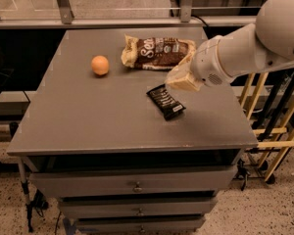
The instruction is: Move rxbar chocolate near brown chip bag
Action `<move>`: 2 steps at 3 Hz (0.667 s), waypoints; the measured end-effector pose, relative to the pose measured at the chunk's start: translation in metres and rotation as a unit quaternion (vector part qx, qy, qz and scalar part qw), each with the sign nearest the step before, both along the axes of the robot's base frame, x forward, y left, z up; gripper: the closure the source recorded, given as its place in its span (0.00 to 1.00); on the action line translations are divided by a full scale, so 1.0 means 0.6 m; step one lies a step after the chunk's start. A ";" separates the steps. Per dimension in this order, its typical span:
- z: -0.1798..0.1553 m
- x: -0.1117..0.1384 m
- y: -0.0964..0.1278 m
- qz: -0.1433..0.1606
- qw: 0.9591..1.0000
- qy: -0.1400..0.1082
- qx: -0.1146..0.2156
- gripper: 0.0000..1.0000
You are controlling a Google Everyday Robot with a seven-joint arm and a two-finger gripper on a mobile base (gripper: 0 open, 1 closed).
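Observation:
The rxbar chocolate (165, 102) is a small flat black bar with white lettering. It lies on the grey table (98, 116) right of centre. The brown chip bag (158, 53) is a large crinkled dark brown bag with tan ends and white lettering. It lies at the back of the table, a short way behind the bar. My gripper (180, 80) hangs from the white arm coming in from the right. It sits just above and right of the bar, in front of the bag's right end.
A round orange fruit (100, 65) lies on the table left of the bag. The table has drawers below its front edge. Yellow wooden rails (264, 131) stand at the right of the table. A glass partition runs behind it.

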State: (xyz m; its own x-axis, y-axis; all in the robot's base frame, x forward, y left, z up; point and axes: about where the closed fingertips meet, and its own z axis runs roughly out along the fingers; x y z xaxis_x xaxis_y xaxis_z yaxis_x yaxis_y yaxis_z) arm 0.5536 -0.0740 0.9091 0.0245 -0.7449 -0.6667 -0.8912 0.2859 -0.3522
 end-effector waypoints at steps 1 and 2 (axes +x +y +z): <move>-0.035 -0.017 0.004 -0.040 0.999 0.010 0.020 0.05; -0.083 -0.020 0.005 -0.077 0.997 0.015 0.027 0.00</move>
